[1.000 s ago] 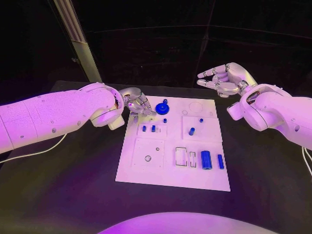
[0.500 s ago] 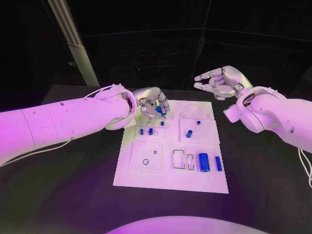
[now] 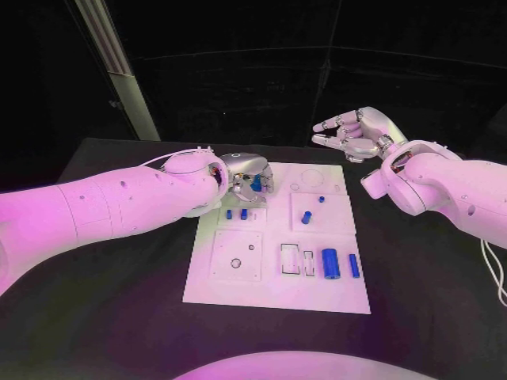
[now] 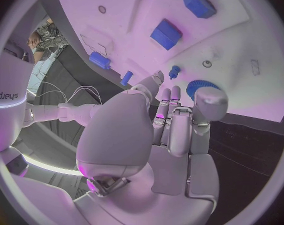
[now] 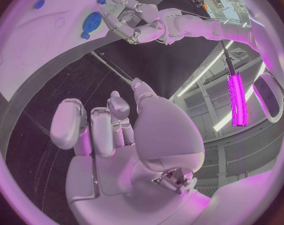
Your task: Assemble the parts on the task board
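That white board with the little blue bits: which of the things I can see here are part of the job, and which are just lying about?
Part of the job:
- task board
- blue gear
- blue peg
- large blue cylinder
- left hand, over the gear
- right hand, raised off the board

Just lying about:
- black table
- white cable

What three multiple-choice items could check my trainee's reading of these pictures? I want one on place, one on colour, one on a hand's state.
1. Where is the left hand?
A. over the task board's far left corner
B. off the table
C. at the board's near edge

2. What colour are the parts?
A. red
B. blue
C. yellow

3. How is the right hand?
A. holding a part
B. pressing the board
C. raised, holding nothing

Key: 1 A, it hangs over the task board by the round toothed part. 2 B, as the large cylinder shows. 3 C, its fingers are apart above the table.
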{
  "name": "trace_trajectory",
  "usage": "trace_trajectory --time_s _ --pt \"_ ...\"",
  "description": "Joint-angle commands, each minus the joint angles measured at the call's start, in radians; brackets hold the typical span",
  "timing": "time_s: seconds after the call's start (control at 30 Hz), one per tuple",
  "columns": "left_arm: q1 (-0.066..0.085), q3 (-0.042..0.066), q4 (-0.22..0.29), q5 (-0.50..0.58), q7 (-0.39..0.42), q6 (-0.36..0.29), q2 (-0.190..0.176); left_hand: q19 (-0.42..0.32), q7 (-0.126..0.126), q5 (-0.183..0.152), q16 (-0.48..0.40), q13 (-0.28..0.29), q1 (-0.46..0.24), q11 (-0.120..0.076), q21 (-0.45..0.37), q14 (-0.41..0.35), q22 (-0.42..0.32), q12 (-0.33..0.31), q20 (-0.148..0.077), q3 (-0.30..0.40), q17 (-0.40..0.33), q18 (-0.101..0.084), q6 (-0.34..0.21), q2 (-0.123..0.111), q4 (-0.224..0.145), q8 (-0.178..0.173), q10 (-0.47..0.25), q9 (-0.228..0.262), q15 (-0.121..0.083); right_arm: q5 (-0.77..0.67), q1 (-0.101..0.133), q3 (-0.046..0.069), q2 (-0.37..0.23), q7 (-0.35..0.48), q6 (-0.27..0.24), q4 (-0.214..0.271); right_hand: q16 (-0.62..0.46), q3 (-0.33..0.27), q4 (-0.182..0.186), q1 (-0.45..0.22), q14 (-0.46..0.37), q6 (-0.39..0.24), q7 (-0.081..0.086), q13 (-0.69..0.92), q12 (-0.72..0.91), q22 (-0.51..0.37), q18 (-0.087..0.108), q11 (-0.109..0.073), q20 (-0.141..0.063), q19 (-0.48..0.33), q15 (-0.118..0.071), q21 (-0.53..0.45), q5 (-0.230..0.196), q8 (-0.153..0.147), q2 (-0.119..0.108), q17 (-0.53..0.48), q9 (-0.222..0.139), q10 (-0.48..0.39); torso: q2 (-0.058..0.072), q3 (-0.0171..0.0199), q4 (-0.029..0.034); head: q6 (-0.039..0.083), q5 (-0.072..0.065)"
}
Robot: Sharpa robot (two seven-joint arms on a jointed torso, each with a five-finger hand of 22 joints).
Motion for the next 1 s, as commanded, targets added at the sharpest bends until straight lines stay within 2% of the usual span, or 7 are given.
trace_trajectory --time_s 0.03,0.47,1.0 --pt "0.000 0.001 -0.005 -0.069 -0.003 0.017 0.004 0.011 -0.002 -0.006 0.006 -0.004 -0.011 0.000 0.020 0.031 0.019 -0.008 -0.001 0.002 0.001 -0.017 0.013 -0.002 -0.005 -0.003 0.013 -0.003 -0.006 0.004 0.002 0.001 0.001 0.010 0.004 0.000 -0.005 -0.006 0.001 0.002 0.043 -0.001 -0.004 0.000 -0.005 -0.001 0.010 0.000 0.000 -0.005 0.001 -0.003 0.003 0.005 0.011 -0.001 0.001 -0.005 -0.001 0.0011 0.0007 -0.001 0.000" --pt "-0.005 0.001 -0.021 -0.084 -0.032 0.040 0.023 0.026 -0.008 -0.004 0.011 -0.014 0.000 -0.009 0.073 0.040 0.074 -0.034 -0.010 0.053 -0.003 -0.026 0.056 0.016 -0.018 -0.009 0.065 -0.015 -0.015 0.004 0.002 0.001 0.005 0.011 0.006 -0.001 -0.005 -0.006 0.001 0.002 0.043 -0.001 -0.004 0.000 -0.005 -0.001 0.010 0.000 0.000 -0.005 0.001 -0.003 0.003 0.005 0.011 -0.001 0.001 -0.005 -0.001 0.0011 0.0008 -0.005 -0.001" --pt "-0.010 0.001 -0.041 -0.108 -0.073 0.081 0.041 0.027 -0.008 -0.004 0.012 -0.014 -0.009 -0.011 0.089 0.042 0.093 -0.061 -0.012 0.091 -0.008 -0.028 0.070 0.012 -0.024 -0.020 0.091 -0.024 -0.016 0.004 0.002 0.001 0.008 0.011 0.007 -0.001 -0.005 -0.006 0.001 0.002 0.043 -0.001 -0.004 0.000 -0.005 -0.001 0.010 0.000 0.000 -0.005 0.001 -0.003 0.003 0.005 0.011 -0.001 0.001 -0.005 -0.001 0.0008 0.0020 -0.009 -0.003"
